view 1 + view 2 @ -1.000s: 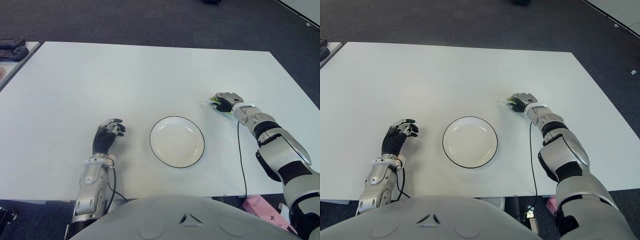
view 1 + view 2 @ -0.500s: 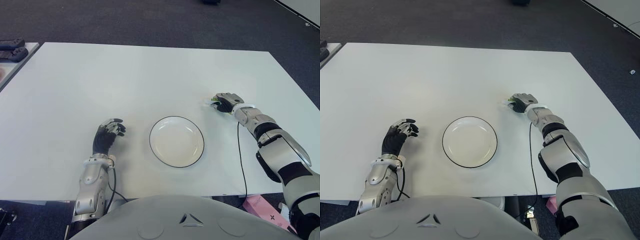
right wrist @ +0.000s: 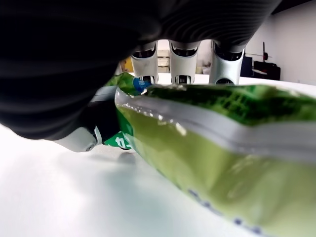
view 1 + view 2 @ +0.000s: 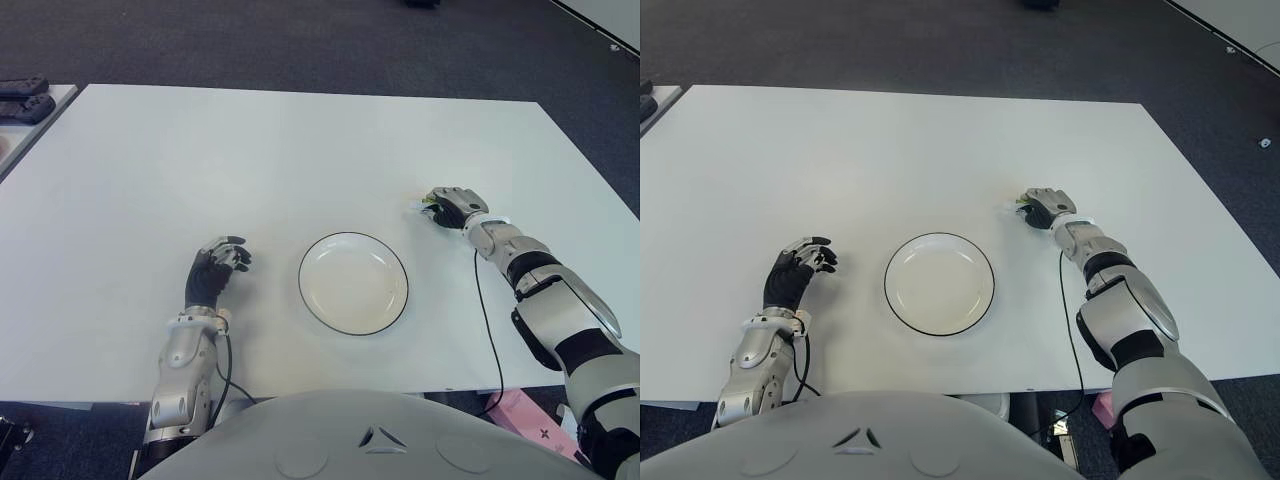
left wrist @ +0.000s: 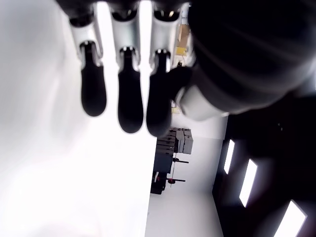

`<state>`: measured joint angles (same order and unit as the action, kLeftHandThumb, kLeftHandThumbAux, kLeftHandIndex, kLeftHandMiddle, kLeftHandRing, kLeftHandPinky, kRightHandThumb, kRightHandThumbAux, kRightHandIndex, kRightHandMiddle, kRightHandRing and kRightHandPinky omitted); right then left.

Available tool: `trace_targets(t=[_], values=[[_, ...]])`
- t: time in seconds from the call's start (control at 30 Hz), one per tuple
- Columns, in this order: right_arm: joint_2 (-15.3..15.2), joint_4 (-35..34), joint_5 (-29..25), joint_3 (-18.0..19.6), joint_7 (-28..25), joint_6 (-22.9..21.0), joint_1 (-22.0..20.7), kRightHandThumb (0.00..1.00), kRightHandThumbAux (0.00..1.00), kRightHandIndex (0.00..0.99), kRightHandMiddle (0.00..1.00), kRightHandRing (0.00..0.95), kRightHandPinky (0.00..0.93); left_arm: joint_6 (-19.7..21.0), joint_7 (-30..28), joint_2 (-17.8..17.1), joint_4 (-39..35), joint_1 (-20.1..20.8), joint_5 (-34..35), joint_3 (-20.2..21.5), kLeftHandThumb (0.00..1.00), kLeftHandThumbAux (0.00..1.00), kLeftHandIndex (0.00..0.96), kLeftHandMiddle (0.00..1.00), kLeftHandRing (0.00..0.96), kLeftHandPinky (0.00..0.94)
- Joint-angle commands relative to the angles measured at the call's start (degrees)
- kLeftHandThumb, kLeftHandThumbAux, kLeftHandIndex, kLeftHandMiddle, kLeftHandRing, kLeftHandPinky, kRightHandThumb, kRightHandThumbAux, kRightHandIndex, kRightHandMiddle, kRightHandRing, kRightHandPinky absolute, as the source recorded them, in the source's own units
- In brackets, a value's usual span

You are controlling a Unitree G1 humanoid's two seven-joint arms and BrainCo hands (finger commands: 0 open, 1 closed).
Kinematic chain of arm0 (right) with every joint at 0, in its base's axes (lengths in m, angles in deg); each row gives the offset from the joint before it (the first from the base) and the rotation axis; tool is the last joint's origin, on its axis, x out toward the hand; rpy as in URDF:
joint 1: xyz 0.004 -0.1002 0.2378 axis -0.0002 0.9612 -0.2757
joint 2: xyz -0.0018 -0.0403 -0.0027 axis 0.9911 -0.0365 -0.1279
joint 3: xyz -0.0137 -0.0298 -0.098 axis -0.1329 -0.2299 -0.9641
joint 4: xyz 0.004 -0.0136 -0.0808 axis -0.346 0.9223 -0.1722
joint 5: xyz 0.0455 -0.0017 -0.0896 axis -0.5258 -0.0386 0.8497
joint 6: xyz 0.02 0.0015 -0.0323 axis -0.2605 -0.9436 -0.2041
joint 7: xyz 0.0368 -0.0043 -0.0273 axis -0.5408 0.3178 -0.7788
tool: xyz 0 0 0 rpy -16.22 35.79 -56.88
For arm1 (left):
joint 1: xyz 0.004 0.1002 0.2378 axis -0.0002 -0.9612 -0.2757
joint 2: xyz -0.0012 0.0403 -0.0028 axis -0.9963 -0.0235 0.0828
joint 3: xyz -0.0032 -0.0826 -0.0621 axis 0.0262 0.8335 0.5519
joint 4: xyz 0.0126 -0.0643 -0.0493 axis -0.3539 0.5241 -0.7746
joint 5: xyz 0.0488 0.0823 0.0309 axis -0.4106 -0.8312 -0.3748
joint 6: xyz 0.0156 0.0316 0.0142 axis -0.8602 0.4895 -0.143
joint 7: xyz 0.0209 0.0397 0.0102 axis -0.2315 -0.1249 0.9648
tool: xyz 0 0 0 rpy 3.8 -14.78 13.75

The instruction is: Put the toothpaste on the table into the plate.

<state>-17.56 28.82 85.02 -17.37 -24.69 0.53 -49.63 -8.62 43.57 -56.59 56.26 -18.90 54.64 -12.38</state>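
Right hand (image 4: 452,203) sits over the toothpaste (image 3: 207,143) on the table (image 4: 250,160), to the right of and a little beyond the plate (image 4: 353,283). In the right wrist view the fingers (image 3: 183,61) curl over the far side of the green tube and the thumb sits against its near side, so it reads as a grasp; whether the tube is clear of the surface cannot be told from here.

Risk: the tube looks soft and flattened, so a loose pinch could let it slide or droop out during transfer, and a low carry could catch the plate rim.

Room: bare table between tube and plate; right table edge lies well off. Left hand (image 4: 214,272), relaxed and empty, shows left of the plate.
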Motion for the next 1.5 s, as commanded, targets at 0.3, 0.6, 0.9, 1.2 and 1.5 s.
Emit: trace_targets(t=[0.3,0.6,0.9,1.2,1.5], values=[[1.6,1.5,0.7,0.3,-1.3,0.0,3.5,0.848,0.681,0.394,0.543,0.841,0.825,-0.4,-0.7,-0.4,1.0,0.4,0.2,-0.1,0.705,0.724,0.429,0.565,0.558,0.532],[1.8,1.3,0.2,1.3,-0.3,-0.2,2.6,0.848,0.68,0.397,0.542,0.832,0.811,1.2,1.0,0.6,0.1,0.5,-0.4,-0.4,0.706,0.724,0.43,0.556,0.548,0.53],[0.7,-0.9,-1.5,3.8,0.2,2.6,-0.3,0.848,0.681,0.395,0.539,0.832,0.801,0.6,0.1,0.2,0.5,0.6,-0.1,-0.3,0.706,0.724,0.43,0.56,0.562,0.545],[0.2,-0.9,-0.6,4.1,5.1,3.8,-0.9,0.848,0.681,0.394,0.535,0.824,0.785,0.4,-0.3,0.0,0.9,0.8,0.2,-0.3,0.706,0.724,0.43,0.564,0.565,0.542],[-2.0,-6.3,-1.6,6.4,5.9,8.4,-3.3,0.847,0.681,0.393,0.535,0.828,0.791,-0.1,-1.0,-0.1,1.4,1.1,0.9,-0.2,0.706,0.724,0.43,0.568,0.566,0.539]])
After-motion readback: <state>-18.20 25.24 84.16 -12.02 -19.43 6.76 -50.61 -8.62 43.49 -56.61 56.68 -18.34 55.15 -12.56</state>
